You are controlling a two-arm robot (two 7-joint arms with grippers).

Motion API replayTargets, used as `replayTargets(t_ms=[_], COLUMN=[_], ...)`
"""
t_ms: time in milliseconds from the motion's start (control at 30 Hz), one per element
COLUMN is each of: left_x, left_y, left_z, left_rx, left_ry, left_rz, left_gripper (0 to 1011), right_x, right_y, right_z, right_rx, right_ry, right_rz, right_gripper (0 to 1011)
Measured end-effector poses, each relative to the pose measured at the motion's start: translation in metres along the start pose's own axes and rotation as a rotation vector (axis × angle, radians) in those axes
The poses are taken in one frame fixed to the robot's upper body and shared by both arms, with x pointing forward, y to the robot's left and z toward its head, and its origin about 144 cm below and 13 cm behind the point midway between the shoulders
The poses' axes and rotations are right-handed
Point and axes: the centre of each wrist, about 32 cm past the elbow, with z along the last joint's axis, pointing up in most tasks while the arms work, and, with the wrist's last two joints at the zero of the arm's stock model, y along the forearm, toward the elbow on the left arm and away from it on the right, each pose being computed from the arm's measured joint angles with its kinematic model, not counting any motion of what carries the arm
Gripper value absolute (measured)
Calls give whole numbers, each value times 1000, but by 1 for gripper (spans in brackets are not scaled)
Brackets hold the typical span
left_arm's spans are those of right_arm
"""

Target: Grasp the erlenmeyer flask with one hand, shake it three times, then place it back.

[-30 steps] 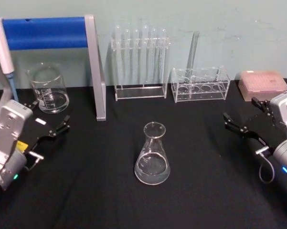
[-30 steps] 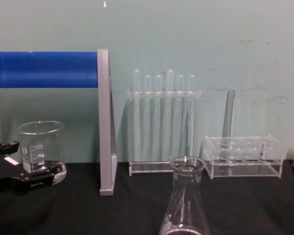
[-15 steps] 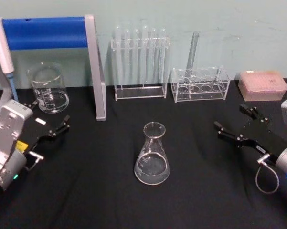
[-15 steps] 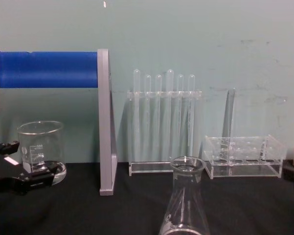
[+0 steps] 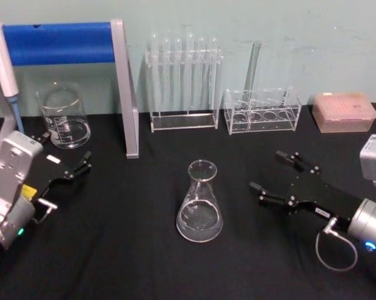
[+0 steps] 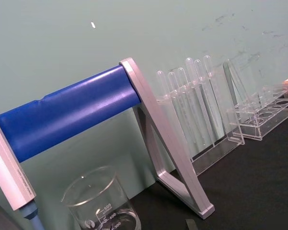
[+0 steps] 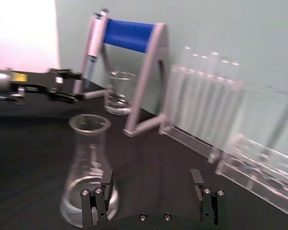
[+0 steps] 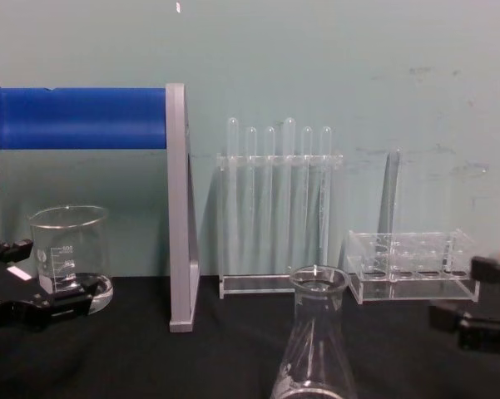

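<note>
The erlenmeyer flask (image 5: 199,203) stands upright on the black table (image 5: 144,262), a little below the middle of the head view, touched by nothing. The right tool (image 5: 266,169) sits to the right of it, near but apart, its jaws spread wide and aimed at the glass. The left tool (image 5: 85,161) is parked at the left edge, jaws fully open and holding nothing, in front of the beaker (image 5: 64,117).

The step in hand looks like the approach for the grasp. In the right wrist view the flask lines up with one finger (image 7: 98,196) rather than with the gap, so the tool probably needs to slide sideways until the glass is centred between the jaws. Closing on the narrow neck just under the flared rim seems the safer hold: the sloped body could squeeze out of the jaws, and the rim would stop a slip while shaking. Close gently, since it is thin glass, and lift straight up before shaking, well short of the test tube rack (image 5: 183,81) behind.

The beaker's printed scale shows in the left wrist view, with figures that read roughly 400 and 300. A yellow label (image 5: 26,190) on the left arm is too small to read.
</note>
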Motion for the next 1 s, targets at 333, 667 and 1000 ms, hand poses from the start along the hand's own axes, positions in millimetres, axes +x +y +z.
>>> replayTargets(t_ms=[333,667,1000], left_x=[0,0,0], left_y=[0,0,0], left_z=[0,0,0], left_rx=[0,0,0], left_ry=[0,0,0], left_rz=[0,0,0], left_gripper=[1001,1001,1001], right_x=[-6,-11,-12], right_y=[12,31,51], right_z=[-2,-5,-5], right_rx=[27,35,29], right_ry=[21,40,54], right_rz=[140,203,219], right_gripper=[1003,1002,1002])
